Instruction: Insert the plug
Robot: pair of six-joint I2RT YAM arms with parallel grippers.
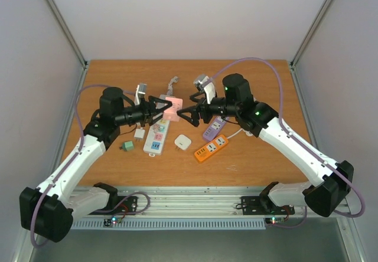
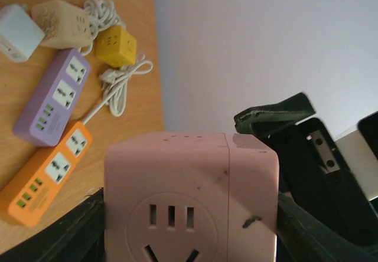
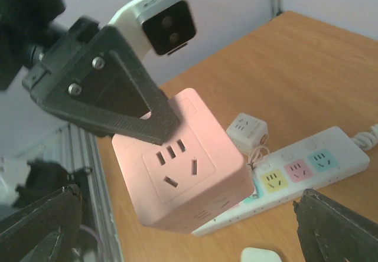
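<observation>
i see my left fingers (image 3: 112, 100) clamped on the pink socket cube (image 3: 189, 167) above the counter (image 3: 307, 67), my right fingers (image 3: 339, 229) spread wide facing it, any lettering too small to read.

Wood table (image 1: 177, 166) on my feed - lots on it. White strip (image 1: 156, 137) w/ coloured sockets lies left of centre. A small white plug (image 1: 139, 134) and a green plug (image 1: 126, 146) sit just left of it. White charger block (image 1: 182, 142) is at centre. To the right, a purple strip (image 1: 214, 129) and an orange strip (image 1: 211, 148) lie just beside each other. Further back - a yellow cube (image 2: 115, 45), a beige cube (image 2: 62, 23) and a coiled white cord (image 2: 121, 82). Grey cable bundle (image 1: 172, 85) is near the back edge.
</observation>
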